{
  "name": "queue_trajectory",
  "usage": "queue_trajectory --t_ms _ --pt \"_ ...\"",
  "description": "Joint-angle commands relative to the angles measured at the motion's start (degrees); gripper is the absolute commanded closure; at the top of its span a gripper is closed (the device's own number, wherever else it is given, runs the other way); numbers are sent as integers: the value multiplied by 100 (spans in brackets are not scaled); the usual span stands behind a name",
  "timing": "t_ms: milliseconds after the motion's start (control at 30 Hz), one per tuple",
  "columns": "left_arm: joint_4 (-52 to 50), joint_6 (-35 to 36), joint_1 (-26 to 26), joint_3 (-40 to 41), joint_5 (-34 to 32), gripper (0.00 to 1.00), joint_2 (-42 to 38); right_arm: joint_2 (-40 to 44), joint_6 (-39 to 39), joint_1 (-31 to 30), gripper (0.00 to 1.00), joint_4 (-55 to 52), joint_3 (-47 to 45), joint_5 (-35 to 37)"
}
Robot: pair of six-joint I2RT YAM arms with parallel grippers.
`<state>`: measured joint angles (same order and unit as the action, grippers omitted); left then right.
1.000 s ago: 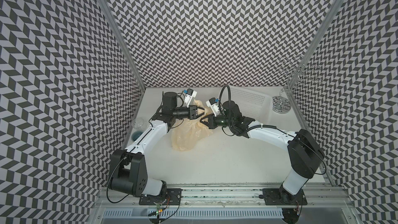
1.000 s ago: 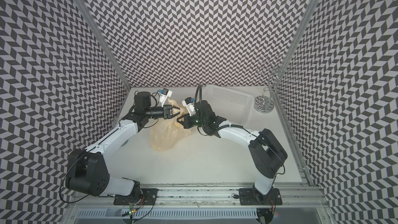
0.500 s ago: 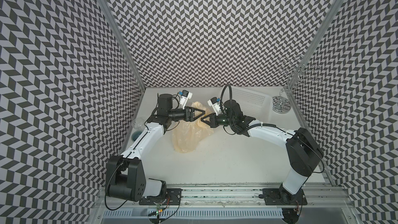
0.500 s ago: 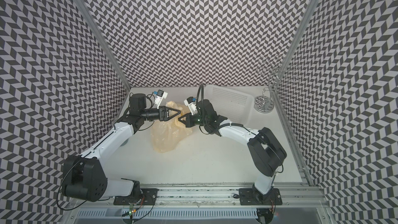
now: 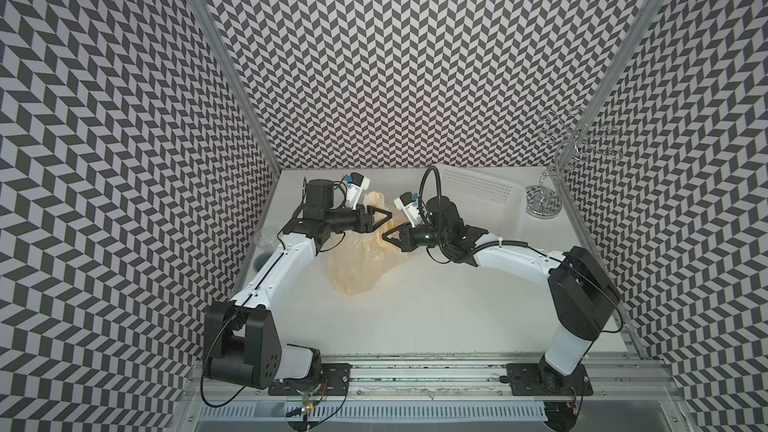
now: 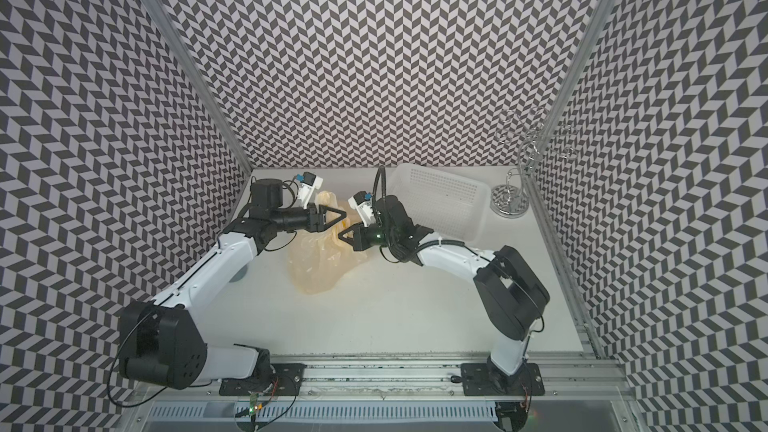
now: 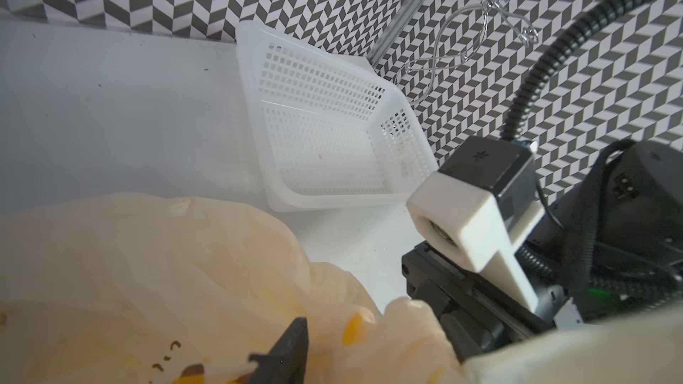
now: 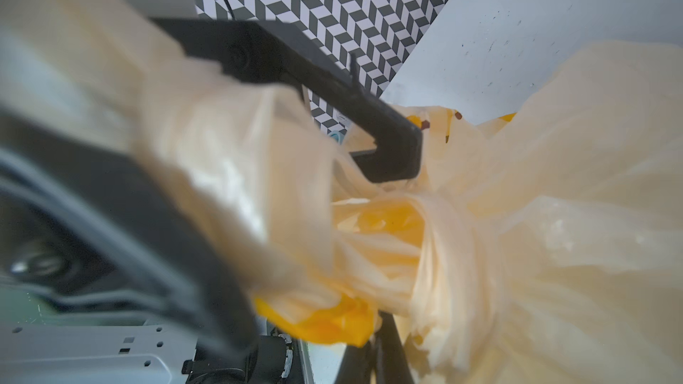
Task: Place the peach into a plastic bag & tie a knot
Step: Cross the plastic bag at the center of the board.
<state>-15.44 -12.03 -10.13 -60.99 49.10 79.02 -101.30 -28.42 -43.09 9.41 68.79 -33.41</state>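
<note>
On the white tabletop (image 5: 436,305), the body of the plastic bag (image 5: 353,268) slumps nearest the front, between the two arms. Behind it the gathered top rises to the tools, which face each other. The right tool (image 5: 384,238) is clamped on the bunched handle strips, which form the knot (image 8: 443,245). The left tool (image 5: 388,216) has its jaws apart, and one handle strip (image 8: 229,179) runs between them in the right wrist view. Farther back on the right stands a white perforated basket (image 5: 478,189). A wire stand (image 5: 542,201) is in the corner beyond.
</note>
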Motion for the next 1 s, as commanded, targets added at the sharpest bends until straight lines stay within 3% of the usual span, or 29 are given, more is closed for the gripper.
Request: queue_trajectory --t_ms 0,233,267,400,500,667,800,833,967 --pt "-198 246 -50 -172 -79 56 -127 -48 -125 -55 100 341 195 -251" --pt "18 380 -82 -57 324 94 -284 -172 -451 -59 100 643 226 -826" --pt "101 450 -77 -30 432 100 -342 -201 -462 -42 95 665 220 -1050" --pt "346 819 -86 144 602 100 -611 151 -635 235 58 1039 -228 -2088" --pt "674 968 -88 420 725 100 -755 707 -439 594 44 778 -494 -2553" --pt "929 1111 -94 592 991 100 -861 1498 664 1088 41 -755 -574 -2182" --pt "1016 1056 -229 566 1301 100 -867 1731 1970 1103 39 -1617 -417 -150" --pt "1036 1013 -258 542 1400 100 -875 1666 2243 1063 38 -1703 -352 91" --pt "1058 925 -365 488 1532 100 -879 1170 2918 854 33 -1991 151 44"
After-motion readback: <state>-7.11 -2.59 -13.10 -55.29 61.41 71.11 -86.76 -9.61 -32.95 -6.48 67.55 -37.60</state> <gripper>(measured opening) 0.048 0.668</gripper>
